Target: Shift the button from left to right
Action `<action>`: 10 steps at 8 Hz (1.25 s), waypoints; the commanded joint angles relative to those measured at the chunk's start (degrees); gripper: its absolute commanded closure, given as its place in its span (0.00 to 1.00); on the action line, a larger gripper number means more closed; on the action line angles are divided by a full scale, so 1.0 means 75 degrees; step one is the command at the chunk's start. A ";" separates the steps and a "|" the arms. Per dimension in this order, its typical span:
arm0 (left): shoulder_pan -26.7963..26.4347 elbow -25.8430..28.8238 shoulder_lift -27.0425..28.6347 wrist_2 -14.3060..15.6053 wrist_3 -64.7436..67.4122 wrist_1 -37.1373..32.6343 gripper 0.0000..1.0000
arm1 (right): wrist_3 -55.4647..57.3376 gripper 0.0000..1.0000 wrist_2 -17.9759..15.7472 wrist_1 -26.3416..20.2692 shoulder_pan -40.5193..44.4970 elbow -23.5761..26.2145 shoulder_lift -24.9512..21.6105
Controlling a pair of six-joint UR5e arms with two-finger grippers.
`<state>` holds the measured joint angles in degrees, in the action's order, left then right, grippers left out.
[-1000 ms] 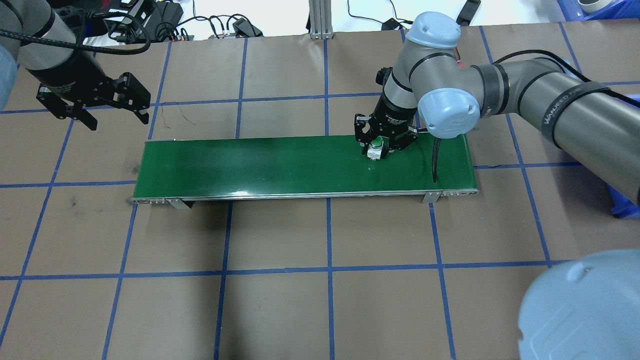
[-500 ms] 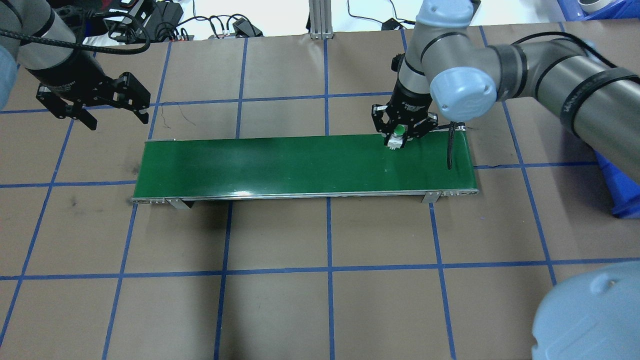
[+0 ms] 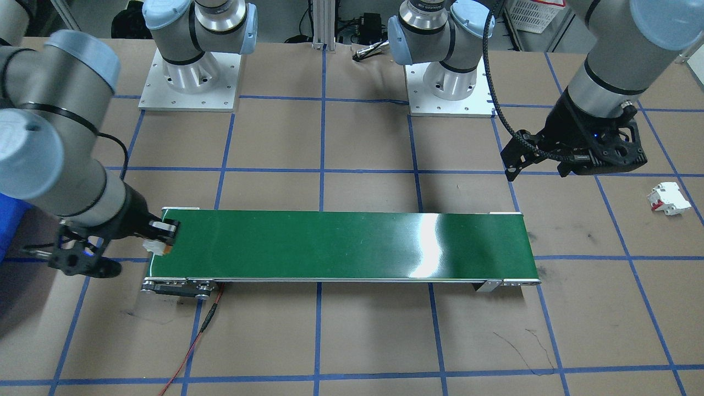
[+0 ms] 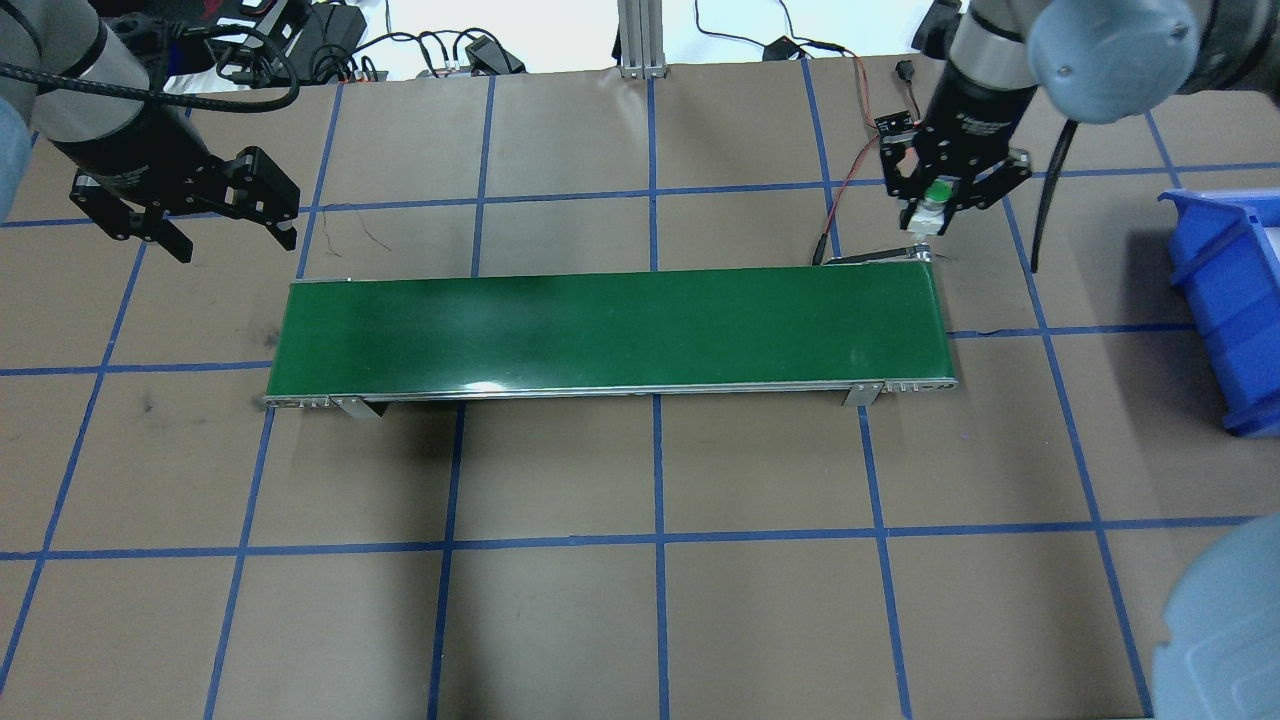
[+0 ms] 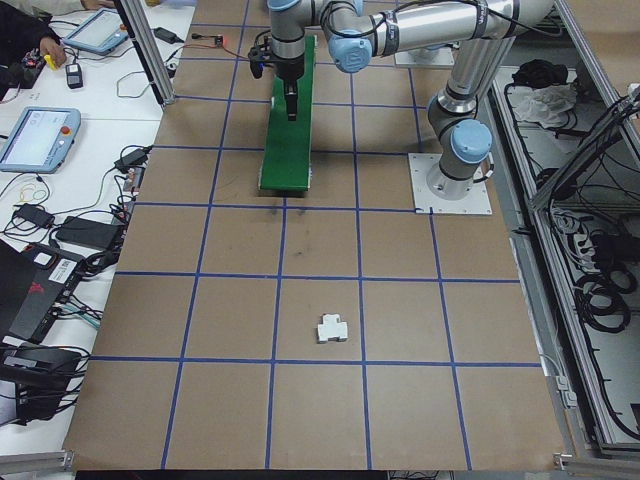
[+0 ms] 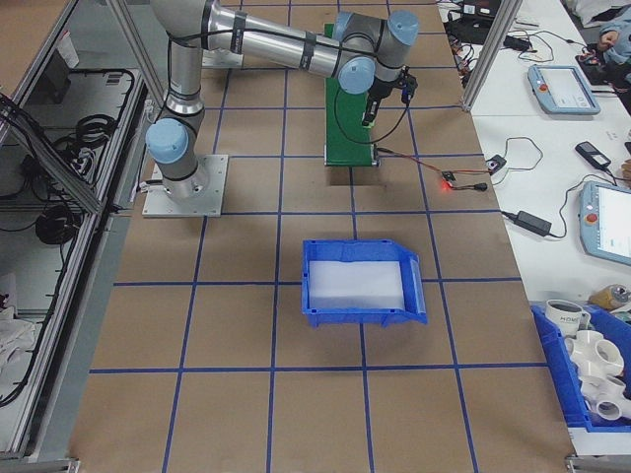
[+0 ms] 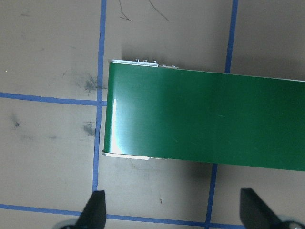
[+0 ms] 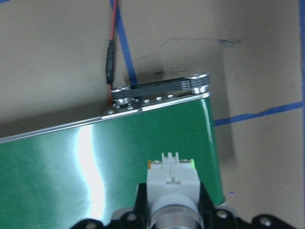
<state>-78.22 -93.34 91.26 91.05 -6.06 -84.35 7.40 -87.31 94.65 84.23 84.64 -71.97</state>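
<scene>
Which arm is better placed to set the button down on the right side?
The right. The right gripper already holds the button above the conveyor's right end; the left gripper hangs open and empty beyond the opposite end.

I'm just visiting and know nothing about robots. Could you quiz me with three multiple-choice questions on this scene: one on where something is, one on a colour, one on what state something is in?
1. Where is the small push-button with the round green cap?
A. lying mid-belt
B. held in the right gripper, near the right end of the long green conveyor belt
C. inside the bin

2. What colour is the open plastic bin on the table?
A. blue
B. red
C. yellow

3. How does the left gripper stand?
A. jaws shut on a block
B. jaws open, holding nothing
C. jaws pressed on the belt

Answers: 1 B, the overhead view shows the cap between the black jaws. 2 A, the right-side view shows it blue. 3 B, the left wrist view shows both fingers wide apart, nothing between.
</scene>
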 commanded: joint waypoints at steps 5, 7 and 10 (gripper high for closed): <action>0.0012 -0.0047 -0.0098 -0.0012 0.0000 0.0008 0.00 | -0.3873 1.00 -0.1331 0.0585 -0.3876 -0.0222 -0.0553; 0.0012 -0.0047 -0.0098 -0.0012 0.0000 0.0020 0.00 | -0.5022 1.00 -0.1238 0.0996 -0.4618 -0.0234 -0.0178; 0.0012 -0.0023 -0.0098 -0.0011 -0.0012 0.0008 0.00 | -0.5580 1.00 -0.0981 0.1020 -0.5230 -0.0211 0.0653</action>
<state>-78.14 -93.69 90.53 91.00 -6.14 -84.24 -32.16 -95.89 101.96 47.34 82.98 -70.37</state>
